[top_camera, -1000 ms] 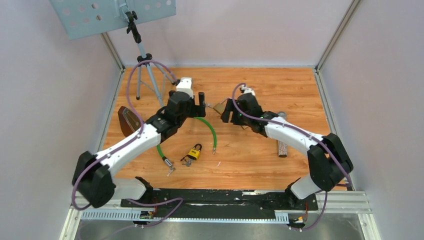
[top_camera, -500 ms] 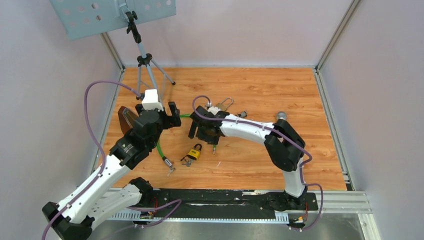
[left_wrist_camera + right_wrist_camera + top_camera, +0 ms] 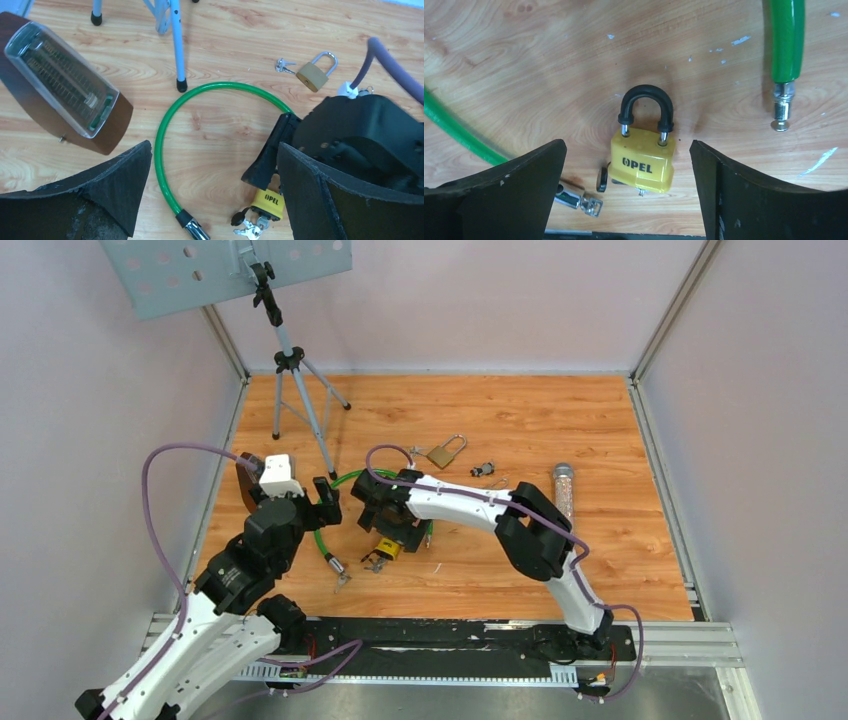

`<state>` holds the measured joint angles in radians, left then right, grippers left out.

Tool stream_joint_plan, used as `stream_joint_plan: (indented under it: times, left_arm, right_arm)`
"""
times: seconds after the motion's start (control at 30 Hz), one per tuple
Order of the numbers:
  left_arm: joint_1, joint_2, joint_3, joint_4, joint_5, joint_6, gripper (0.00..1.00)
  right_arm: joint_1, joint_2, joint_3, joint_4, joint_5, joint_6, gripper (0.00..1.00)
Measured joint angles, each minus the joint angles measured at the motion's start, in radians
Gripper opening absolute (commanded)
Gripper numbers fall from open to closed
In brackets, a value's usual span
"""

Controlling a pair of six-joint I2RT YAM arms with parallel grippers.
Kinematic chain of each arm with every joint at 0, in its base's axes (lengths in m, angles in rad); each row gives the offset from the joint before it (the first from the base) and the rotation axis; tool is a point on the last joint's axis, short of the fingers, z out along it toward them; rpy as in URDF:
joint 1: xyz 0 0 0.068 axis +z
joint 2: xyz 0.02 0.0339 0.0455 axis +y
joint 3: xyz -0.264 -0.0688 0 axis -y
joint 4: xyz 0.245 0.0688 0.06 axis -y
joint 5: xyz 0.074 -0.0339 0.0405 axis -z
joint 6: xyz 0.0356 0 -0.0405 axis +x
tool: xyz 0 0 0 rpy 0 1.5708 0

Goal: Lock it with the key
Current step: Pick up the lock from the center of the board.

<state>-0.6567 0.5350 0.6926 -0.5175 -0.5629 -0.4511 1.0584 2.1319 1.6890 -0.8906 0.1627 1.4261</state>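
Right wrist view looked straight down on the yellow padlock (image 3: 642,162), which lay flat on the wooden table (image 3: 524,60) with "OPEL" printed on its body and its black-sleeved shackle (image 3: 646,100) toward the top of that view. Both legs of the shackle entered the body; I could not tell whether it was latched. My right pincer (image 3: 626,150) stood wide open over it, one finger on each side of the lock and both clear of it, gripping nothing. The lock's black keyhole cap stuck out at its lower left corner, with silver keys (image 3: 584,204) just beside it; I could not tell whether a key was in the keyhole. The metal tip of the green cable lock (image 3: 785,50) lay to the right of the padlock, apart from it.

From the top external view, the yellow padlock was in the near half of the table, about midway across, under my right pincer. My left pincer (image 3: 325,502) hung just to the left, also wide open and empty, above the loop of the green cable lock. A metronome (image 3: 247,478) lay by the left edge. Farther back lay a brass padlock (image 3: 445,453), well apart from the yellow one, and a tripod (image 3: 296,390) stood at the far left.
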Motion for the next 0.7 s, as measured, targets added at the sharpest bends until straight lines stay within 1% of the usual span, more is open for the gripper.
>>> stream_joint_plan:
  times: [0.07, 0.17, 0.2, 0.33, 0.4, 0.5, 0.57, 0.6, 0.7]
  left_arm:
    - [0.0, -0.032, -0.003, -0.029, -0.007, -0.017, 1.0]
    - [0.0, -0.077, -0.004, -0.072, -0.024, -0.042, 1.0]
    - [0.0, -0.096, -0.005, -0.085, -0.03, -0.047, 1.0]
    - [0.0, -0.145, -0.011, -0.107, -0.048, -0.059, 1.0]
    - [0.0, -0.163, -0.016, -0.108, -0.048, -0.063, 1.0]
    - [0.0, -0.177, -0.022, -0.108, -0.044, -0.07, 1.0]
    - [0.0, -0.178, -0.024, -0.108, -0.039, -0.077, 1.0]
    - [0.0, -0.178, -0.026, -0.109, -0.037, -0.083, 1.0]
    - [0.0, -0.178, -0.027, -0.116, -0.035, -0.093, 1.0]
  right_arm:
    - [0.007, 0.045, 0.057, -0.047, 0.02, 0.032, 0.9]
    - [0.012, 0.099, 0.115, -0.116, 0.036, 0.077, 0.79]
    - [0.014, 0.103, 0.124, -0.127, 0.042, 0.089, 0.76]
    - [0.024, 0.109, 0.127, -0.169, 0.061, 0.122, 0.69]
    - [0.035, 0.109, 0.126, -0.182, 0.073, 0.132, 0.68]
    - [0.056, 0.109, 0.126, -0.199, 0.083, 0.144, 0.72]
    - [0.068, 0.109, 0.127, -0.204, 0.087, 0.147, 0.73]
    - [0.074, 0.109, 0.128, -0.208, 0.089, 0.148, 0.72]
    - [0.082, 0.111, 0.134, -0.212, 0.088, 0.148, 0.66]
